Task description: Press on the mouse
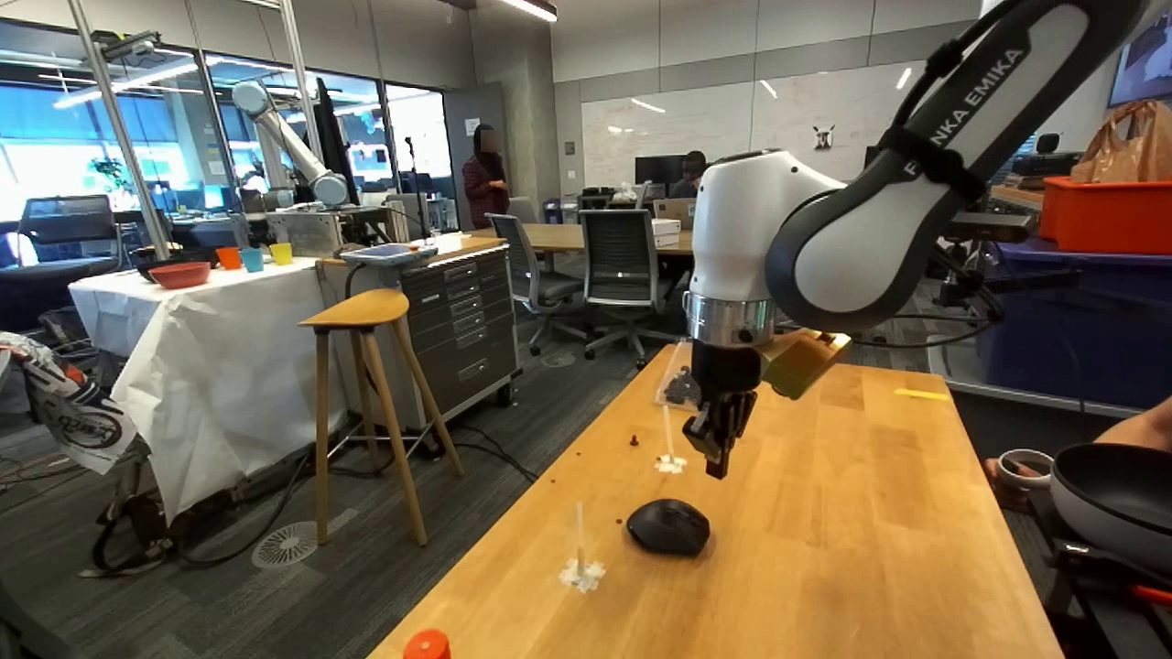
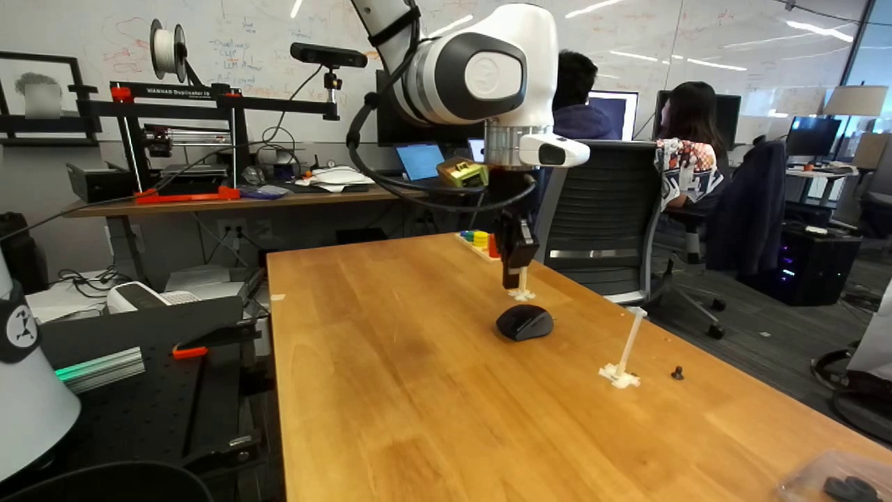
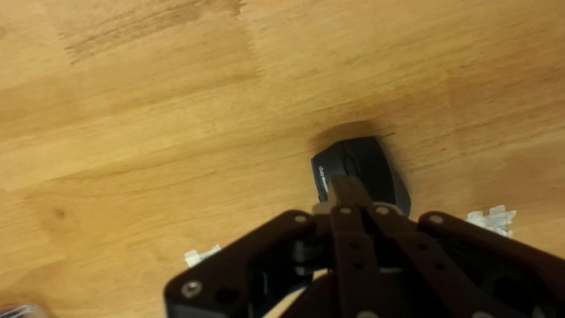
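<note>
The black dome-shaped mouse lies on the wooden table in both exterior views (image 1: pixel 668 528) (image 2: pixel 525 323). It also shows in the wrist view (image 3: pixel 377 165), its lower part hidden behind the gripper. My gripper (image 1: pixel 717 469) points down with its fingers together and nothing between them. In an exterior view, the gripper (image 2: pixel 513 283) hangs above the table close to the mouse, with a gap between the fingertips and the mouse. In the wrist view, the fingertips (image 3: pixel 348 183) overlap the mouse's picture near its wheel.
Thin white posts stand taped to the table on either side of the mouse (image 1: pixel 580 545) (image 1: pixel 668 435). A clear container with dark pieces (image 1: pixel 680 389), a small dark bit (image 2: pixel 677 374), an orange cap (image 1: pixel 428 645) and a board with coloured pieces (image 2: pixel 481 244) are also there.
</note>
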Controlling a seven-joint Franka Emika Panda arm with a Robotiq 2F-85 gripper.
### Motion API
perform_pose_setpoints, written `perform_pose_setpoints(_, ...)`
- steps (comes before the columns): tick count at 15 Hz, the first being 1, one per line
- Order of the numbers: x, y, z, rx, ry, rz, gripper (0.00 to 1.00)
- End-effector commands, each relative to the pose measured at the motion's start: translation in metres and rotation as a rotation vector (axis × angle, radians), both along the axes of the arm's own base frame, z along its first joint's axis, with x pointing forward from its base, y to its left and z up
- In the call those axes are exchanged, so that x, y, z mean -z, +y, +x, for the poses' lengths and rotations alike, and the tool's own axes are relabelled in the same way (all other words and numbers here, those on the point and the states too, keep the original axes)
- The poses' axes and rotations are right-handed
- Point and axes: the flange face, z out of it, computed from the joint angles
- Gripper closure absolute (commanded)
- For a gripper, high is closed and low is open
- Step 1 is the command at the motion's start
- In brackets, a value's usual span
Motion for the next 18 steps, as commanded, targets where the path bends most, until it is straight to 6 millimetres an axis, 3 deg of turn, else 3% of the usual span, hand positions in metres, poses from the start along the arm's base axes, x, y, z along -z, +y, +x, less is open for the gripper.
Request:
perform_pose_setpoints(1, 0.014, -0.003, 0.012, 0.032, 0.015, -0.021, 1.00)
perform_pose_setpoints(6, 0.030, -0.007, 0.018, 0.049, 0.032, -0.028, 1.00)
perform_pose_setpoints(13, 0.050, 0.009, 0.031, 0.055, 0.041, -0.023, 1.00)
perform_pose_setpoints(18, 0.067, 0.008, 0.032, 0.076, 0.063, -0.024, 1.00)
